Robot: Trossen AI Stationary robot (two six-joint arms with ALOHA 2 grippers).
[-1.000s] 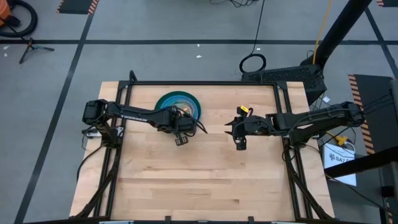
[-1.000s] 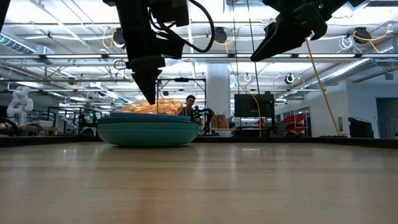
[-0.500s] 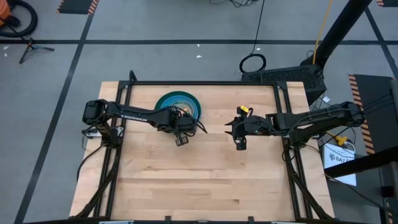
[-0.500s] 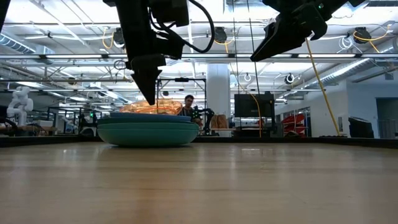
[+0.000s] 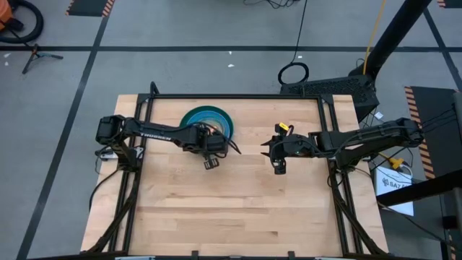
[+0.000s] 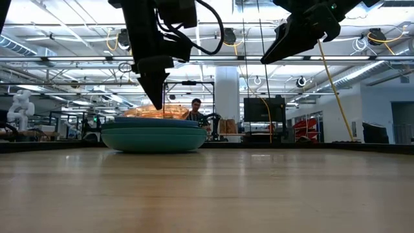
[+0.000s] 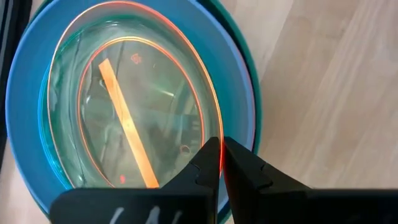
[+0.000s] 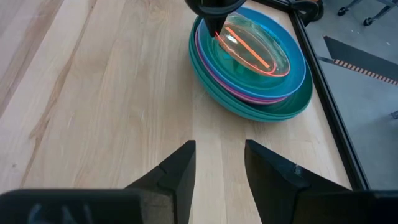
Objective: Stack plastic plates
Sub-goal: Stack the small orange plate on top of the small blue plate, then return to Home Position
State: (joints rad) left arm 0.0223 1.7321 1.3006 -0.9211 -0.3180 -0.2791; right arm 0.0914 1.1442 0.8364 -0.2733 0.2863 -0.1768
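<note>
**Left gripper pinched at the rim of the top plate; right arm waits with fingers apart**

High view: the stack of plates (image 5: 207,121) sits near the far edge of the table (image 5: 231,209), left of centre. The left gripper (image 5: 210,163) hangs at the stack's near-right side; the right gripper (image 5: 279,170) hovers over bare wood, well apart from the stack. No loose plate shows elsewhere on the table.

Low view: the stack rests flat, teal plates at the bottom, a blue one above, an orange-edged clear plate (image 6: 155,110) on top. The left gripper comes down from above, its tip at that top plate's level. A person (image 6: 196,110) sits far behind the table.

Left wrist view: the 2 fingers (image 7: 245,171) are pressed together, their tips at the orange rim of the clear top plate (image 7: 124,112); an orange streak crosses the plate, perhaps a reflection. Whether the rim is actually caught between them I cannot tell.

Right wrist view: this gripper's fingers (image 8: 177,171) stand apart, holding nothing, and the stack lies straight ahead with a magenta rim showing between the blue and teal plates.

The stack looks complete. The left arm is much the nearer, and the plate lies directly under its tips, so the coming move is probably a plain upward lift clear of the rim.
</note>
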